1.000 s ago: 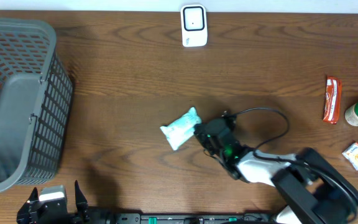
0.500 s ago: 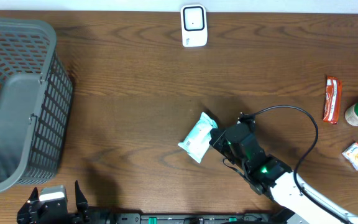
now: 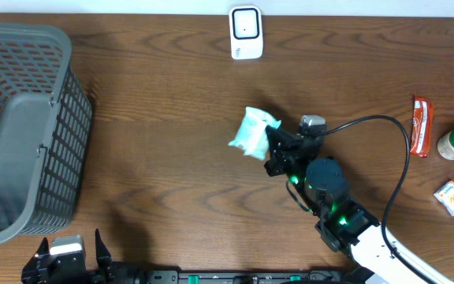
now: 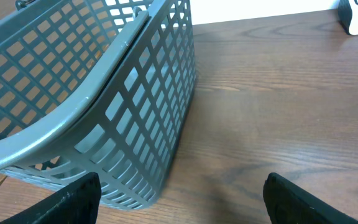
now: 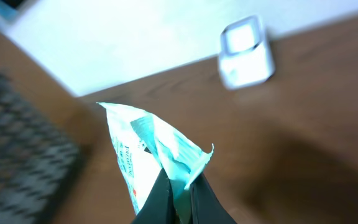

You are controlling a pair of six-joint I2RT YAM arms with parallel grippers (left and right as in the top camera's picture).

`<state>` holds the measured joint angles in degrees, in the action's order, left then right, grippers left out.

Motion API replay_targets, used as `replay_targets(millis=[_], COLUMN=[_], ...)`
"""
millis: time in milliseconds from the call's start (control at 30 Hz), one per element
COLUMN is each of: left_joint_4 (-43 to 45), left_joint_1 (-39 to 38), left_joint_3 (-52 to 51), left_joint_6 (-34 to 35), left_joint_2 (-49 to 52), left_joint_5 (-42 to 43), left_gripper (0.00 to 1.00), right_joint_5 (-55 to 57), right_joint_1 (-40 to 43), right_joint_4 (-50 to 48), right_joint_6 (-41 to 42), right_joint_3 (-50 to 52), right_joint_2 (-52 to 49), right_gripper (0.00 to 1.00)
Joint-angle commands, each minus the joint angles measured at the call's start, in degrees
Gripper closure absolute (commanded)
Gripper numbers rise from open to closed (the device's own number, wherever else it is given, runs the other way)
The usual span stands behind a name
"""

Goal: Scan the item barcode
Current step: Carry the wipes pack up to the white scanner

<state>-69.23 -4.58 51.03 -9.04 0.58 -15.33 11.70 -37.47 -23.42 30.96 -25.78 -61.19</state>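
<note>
Above the table (image 3: 156, 118) centre, the right end effector (image 3: 276, 148) is clamped on the teal packet (image 3: 251, 132), held well short of the white scanner (image 3: 245, 31). Pickup is complete; presenting the barcode is not yet done. The left end effector (image 4: 182, 202) stands wide, empty.

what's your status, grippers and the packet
Right gripper shut on packet, off the table. Left gripper open, by basket. Nothing between packet and scanner.
</note>
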Motion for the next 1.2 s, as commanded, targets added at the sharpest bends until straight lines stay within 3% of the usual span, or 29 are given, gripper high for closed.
replay_targets(millis=[0, 100, 267, 533, 800, 967, 1167], left_joint_4=[-0.1, -0.1, -0.2, -0.2, -0.2, -0.2, -0.2], left_joint_1=[0.2, 0.2, 0.2, 0.2, 0.2, 0.2, 0.2], left_joint_3=[0.1, 0.1, 0.1, 0.1, 0.1, 0.1, 0.1], left_joint_6=[-0.1, -0.1, -0.1, -0.1, -0.1, -0.1, -0.1], left_joint_2=[-0.4, -0.4, -0.4, -0.4, -0.4, -0.4, -0.4], left_joint_5=[-0.2, -0.2, -0.2, -0.2, -0.2, -0.2, -0.2], left_gripper=[0.16, 0.16, 0.16, 0.16, 0.16, 0.16, 0.16], right_joint_5=[11.5, 12.2, 7.2, -9.8, -36.9, -46.2, -47.2], right_joint_1=[1.4, 3.0, 3.4, 5.6, 18.0, 24.5, 26.1], right_joint_4=[-2.0, -4.4, 2.9, 23.6, 34.7, 36.2, 37.2], right_joint_6=[-14.9, -18.6, -12.1, 3.5, 17.7, 18.3, 17.1], right_joint_3=[-4.3, -7.6, -14.4, -23.5, -24.7, -24.7, -24.7], right_joint_2=[-0.5, -2.0, -2.2, -2.2, -2.2, -2.2, -2.2], right_gripper=[0.99, 0.99, 0.99, 0.99, 0.99, 0.99, 0.99])
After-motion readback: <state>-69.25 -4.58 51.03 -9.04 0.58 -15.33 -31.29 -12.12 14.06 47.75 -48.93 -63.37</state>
